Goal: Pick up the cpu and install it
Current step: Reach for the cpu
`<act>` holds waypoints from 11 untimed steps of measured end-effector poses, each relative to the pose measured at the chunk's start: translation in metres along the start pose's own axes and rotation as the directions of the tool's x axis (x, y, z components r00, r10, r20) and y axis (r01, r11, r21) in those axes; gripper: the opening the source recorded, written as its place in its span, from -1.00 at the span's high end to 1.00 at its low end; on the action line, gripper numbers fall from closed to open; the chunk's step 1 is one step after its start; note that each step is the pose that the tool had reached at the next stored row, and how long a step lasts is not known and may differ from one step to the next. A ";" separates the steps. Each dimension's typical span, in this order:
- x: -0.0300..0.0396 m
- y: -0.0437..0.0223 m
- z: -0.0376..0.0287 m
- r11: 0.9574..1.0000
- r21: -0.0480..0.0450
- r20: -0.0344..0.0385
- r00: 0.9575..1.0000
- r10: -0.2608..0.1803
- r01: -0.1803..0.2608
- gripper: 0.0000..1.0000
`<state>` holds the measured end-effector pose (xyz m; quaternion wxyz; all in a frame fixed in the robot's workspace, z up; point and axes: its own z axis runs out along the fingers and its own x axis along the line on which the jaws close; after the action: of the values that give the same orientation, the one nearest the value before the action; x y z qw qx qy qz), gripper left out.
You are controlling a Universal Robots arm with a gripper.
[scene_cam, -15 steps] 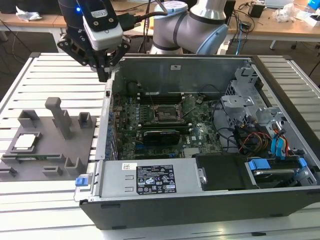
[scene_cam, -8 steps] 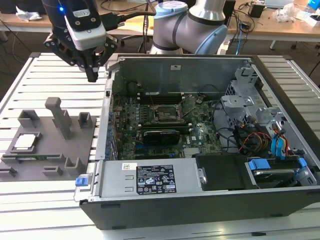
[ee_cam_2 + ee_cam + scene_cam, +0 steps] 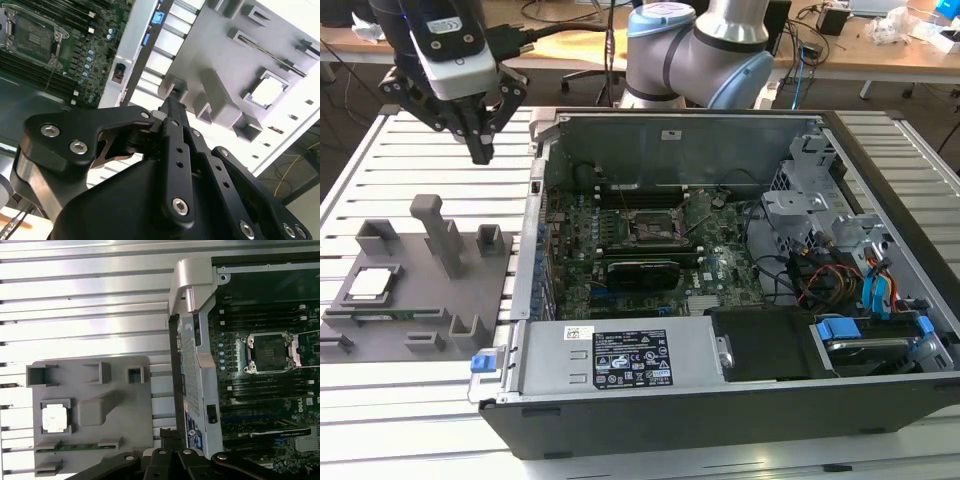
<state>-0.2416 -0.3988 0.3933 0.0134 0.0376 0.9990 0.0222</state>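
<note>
- You have two containers here: a gray holder tray (image 3: 430,320) on the slatted table (image 3: 420,150) and, on the exterior view's right of it, the open computer case (image 3: 670,135).
- The cpu (image 3: 372,285) lies flat in a square pocket of the tray, pale metal top up. You see it in both wrist views too (image 3: 267,91) (image 3: 54,418).
- A thin green memory stick (image 3: 75,445) sits in a slot of the tray just beside that pocket.
- Inside the case lies the motherboard (image 3: 580,270). Its cpu socket (image 3: 650,228) is uncovered with nothing seated in it, and a long black card (image 3: 642,272) lies near it.
- Your gripper (image 3: 480,150) hangs raised over the table near the tray's far edge, between the tray and the case's corner.
- The cpu is well apart from the gripper, lower and toward the exterior view's left, at the opposite side of the tray.
- The fingers are drawn together to one narrow tip, as both wrist views show (image 3: 172,102) (image 3: 167,432). They hold nothing and touch nothing.
</note>
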 end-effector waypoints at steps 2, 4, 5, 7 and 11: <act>0.0069 -0.0005 -0.0002 1.000 0.000 0.000 1.000 0.000 0.000 0.79; 0.0121 -0.0009 -0.0004 1.000 0.000 0.000 1.000 0.000 0.000 0.79; 0.0165 -0.0012 -0.0005 1.000 0.000 0.001 1.000 0.000 0.000 0.79; 0.0250 -0.0019 -0.0007 1.000 0.000 0.001 1.000 0.000 0.000 0.79; 0.0385 -0.0029 -0.0011 1.000 0.000 0.001 1.000 0.000 0.000 0.79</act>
<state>-0.2802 -0.3989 0.3933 0.0139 0.0378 0.9989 0.0222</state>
